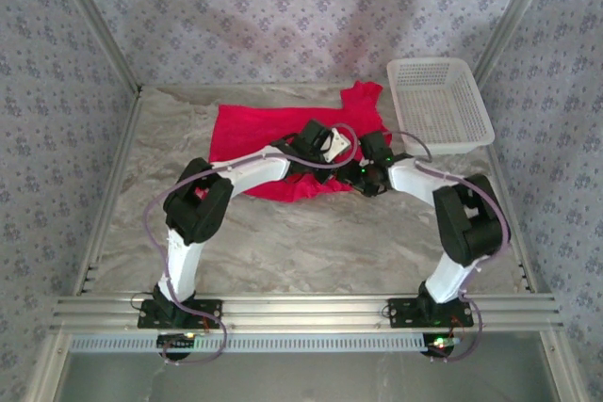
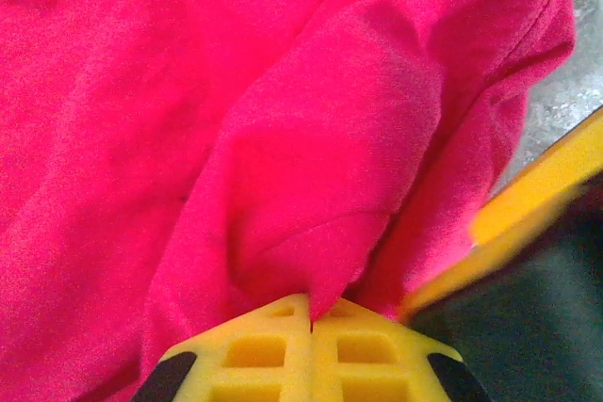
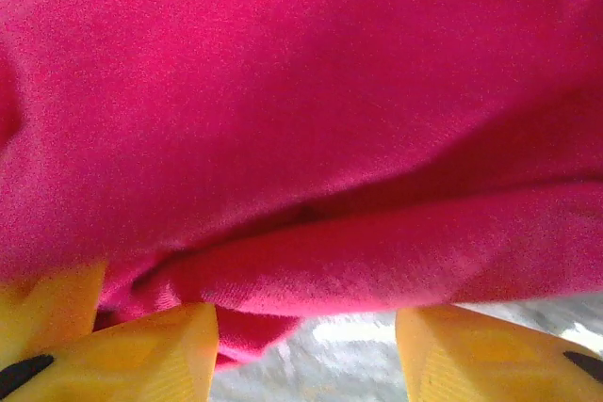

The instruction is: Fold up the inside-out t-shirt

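Observation:
The bright red inside-out t-shirt (image 1: 247,134) lies bunched at the back middle of the marble table, one part reaching up toward the basket. My left gripper (image 1: 325,146) sits on its near edge. In the left wrist view the gripper (image 2: 312,312) is shut on a raised fold of the t-shirt (image 2: 311,167), the cloth pinched between the yellow fingers. My right gripper (image 1: 366,174) is close beside it on the right. In the right wrist view that gripper (image 3: 306,350) stands open, with the t-shirt's rolled edge (image 3: 358,261) just beyond its fingertips and bare table between them.
A white mesh basket (image 1: 440,105) stands at the back right, just right of the shirt. Bare marble table (image 1: 311,242) stretches in front of the shirt to the arm bases. Metal frame posts and patterned walls close in the sides and back.

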You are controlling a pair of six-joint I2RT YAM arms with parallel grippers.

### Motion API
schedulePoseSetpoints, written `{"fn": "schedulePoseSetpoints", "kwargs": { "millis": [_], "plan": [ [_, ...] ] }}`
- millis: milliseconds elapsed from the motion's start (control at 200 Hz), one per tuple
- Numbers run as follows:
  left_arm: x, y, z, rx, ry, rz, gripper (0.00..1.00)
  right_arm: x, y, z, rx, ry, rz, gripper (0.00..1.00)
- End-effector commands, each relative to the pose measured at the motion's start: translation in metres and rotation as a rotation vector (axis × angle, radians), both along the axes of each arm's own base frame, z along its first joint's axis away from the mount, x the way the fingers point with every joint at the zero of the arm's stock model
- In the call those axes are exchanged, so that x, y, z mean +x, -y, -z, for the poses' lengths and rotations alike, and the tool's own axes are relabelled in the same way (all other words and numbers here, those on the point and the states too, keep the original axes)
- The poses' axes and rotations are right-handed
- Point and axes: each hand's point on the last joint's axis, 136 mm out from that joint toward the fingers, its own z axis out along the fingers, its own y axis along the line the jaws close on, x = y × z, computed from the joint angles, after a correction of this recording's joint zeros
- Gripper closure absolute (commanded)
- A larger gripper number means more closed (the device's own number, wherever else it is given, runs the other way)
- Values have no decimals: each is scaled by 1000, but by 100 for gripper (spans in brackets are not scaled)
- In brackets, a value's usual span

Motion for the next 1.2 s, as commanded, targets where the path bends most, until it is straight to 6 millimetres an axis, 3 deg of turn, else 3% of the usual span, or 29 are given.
{"fn": "schedulePoseSetpoints", "kwargs": {
  "millis": [0,65,125,265,365,440,570,655,790,879,969,1194],
  "plan": [
    [2,2,-64,-123,-6,-22,100,26,-26,-5,46,37,34,63],
    [5,-1,-83,-176,-20,-44,100,16,-28,9,24,-7,12,87],
    [10,-5,-103,-223,-25,-74,100,-3,-23,19,-19,-44,-15,100],
    [23,-13,-135,-323,-60,-117,100,-57,4,29,-116,-66,-46,100],
    [30,-13,-134,-366,-109,-129,100,-86,21,31,-152,-49,-41,100],
    [30,-10,-124,-375,-155,-128,100,-94,25,28,-152,-29,-35,100],
    [26,-7,-102,-379,-246,-140,100,-88,21,17,-160,1,-55,100],
    [21,-8,-93,-389,-274,-152,100,-80,16,0,-177,22,-84,81],
    [14,-12,-83,-400,-292,-169,100,-64,4,-36,-157,109,-100,71],
    [12,-14,-78,-392,-306,-175,100,-50,-7,-51,-120,151,-98,72],
    [11,-14,-76,-388,-313,-178,100,-33,-23,-58,-72,173,-101,80],
    [12,-16,-76,-373,-310,-180,100,-1,-55,-43,-6,139,-94,96]
  ]
}}
